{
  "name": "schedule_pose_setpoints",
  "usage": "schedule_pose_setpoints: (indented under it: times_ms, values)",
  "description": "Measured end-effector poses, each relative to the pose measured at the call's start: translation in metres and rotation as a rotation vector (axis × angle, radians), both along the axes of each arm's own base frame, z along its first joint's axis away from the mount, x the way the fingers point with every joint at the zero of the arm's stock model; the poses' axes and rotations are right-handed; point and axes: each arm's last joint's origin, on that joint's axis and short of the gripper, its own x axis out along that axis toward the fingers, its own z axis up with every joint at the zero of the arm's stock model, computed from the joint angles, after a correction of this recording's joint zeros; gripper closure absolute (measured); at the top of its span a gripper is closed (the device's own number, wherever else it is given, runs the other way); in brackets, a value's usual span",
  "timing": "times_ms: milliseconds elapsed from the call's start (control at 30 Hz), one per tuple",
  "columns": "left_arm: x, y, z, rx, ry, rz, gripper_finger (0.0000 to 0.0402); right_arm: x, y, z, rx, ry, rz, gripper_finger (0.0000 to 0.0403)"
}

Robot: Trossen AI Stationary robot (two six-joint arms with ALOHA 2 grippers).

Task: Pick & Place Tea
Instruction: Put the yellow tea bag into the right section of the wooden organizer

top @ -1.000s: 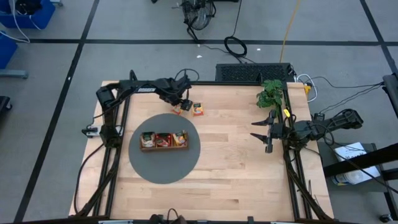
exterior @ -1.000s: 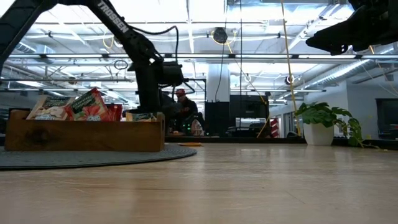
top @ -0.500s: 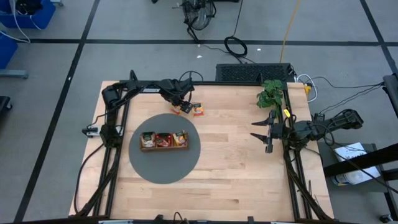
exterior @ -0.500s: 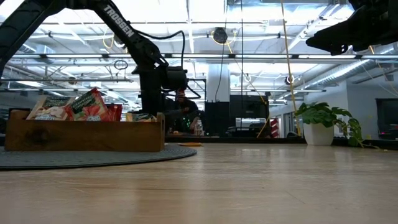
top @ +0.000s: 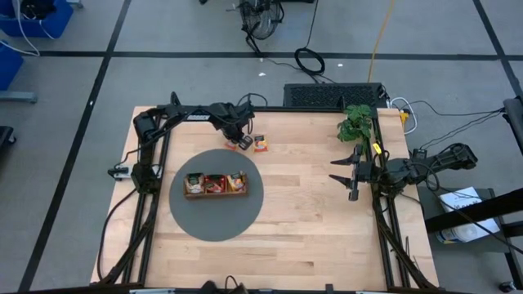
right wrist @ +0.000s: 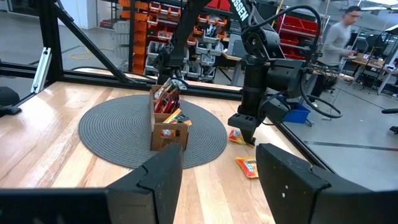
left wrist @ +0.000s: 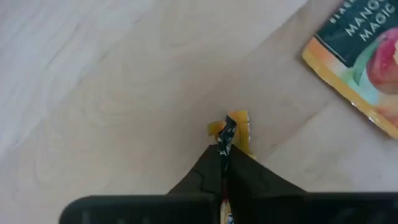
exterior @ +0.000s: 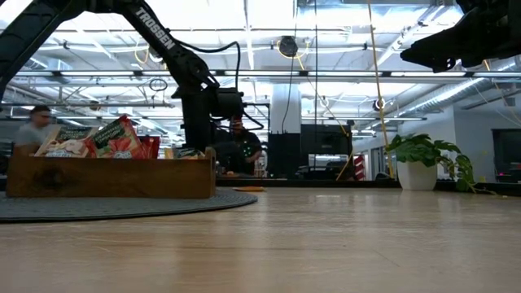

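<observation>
Left gripper [left wrist: 225,149]: fingers pressed together on the edge of an orange-yellow flat tea-bag packet [left wrist: 231,130], seen edge-on at the tabletop; in the high view the left gripper [top: 243,140] sits at the far side of the table, just beyond the mat's rim.

Orange-yellow packet, held: pinched by a thin margin only. Whether it has cleared the wood cannot be told.

Second packet, orange-yellow flat square with green and red print [left wrist: 364,68]: lies flat on the wood just beside the held one, apart from it; also visible in the high view [top: 261,144].

Brown wooden three-compartment tray [top: 215,194]: stands on the round dark grey woven mat [top: 215,220], near the gripper, with packets already upright in all three compartments. From the low view, red-and-green and white-and-green packets [exterior: 89,138] protrude above the tray wall.

Light wooden table [top: 310,220]: carries all of the above, plus a small green potted plant [top: 356,122] at the far right corner.

Right gripper [right wrist: 214,168]: fingers spread apart, holding nothing, parked at the right edge, well apart from the work.

Handling note, as judgement: lift straight up before travelling so the neighbouring packet is not dragged; keep the grip firm, since the hold is narrow; approach the tray from above and release over the compartment with matching orange-yellow packets, high enough to clear the standing ones.
</observation>
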Motion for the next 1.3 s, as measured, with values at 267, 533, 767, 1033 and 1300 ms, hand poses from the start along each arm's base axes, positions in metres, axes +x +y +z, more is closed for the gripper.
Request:
schedule_pose_setpoints:
  times_ms: [267,533,767,1033,1300]
  values:
    - [-0.002,-0.010,0.029,0.137,0.035,-0.054,0.0397,0.000,0.000,0.000,0.000,0.000,0.000,0.0216]
    - [-0.001,-0.092,0.110,0.469,-0.106,-0.077,0.0399,0.000,0.000,0.000,0.000,0.000,0.000,0.0216]
    - [-0.008,-0.179,0.116,0.726,-0.388,0.038,0.0399,0.000,0.000,0.000,0.000,0.000,0.000,0.0216]
    - [-0.028,-0.254,0.078,0.878,-0.652,0.145,0.0399,0.000,0.000,0.000,0.000,0.000,0.000,0.0216]
    - [-0.032,-0.284,0.065,0.881,-0.731,0.163,0.0399,0.000,0.000,0.000,0.000,0.000,0.000,0.0216]
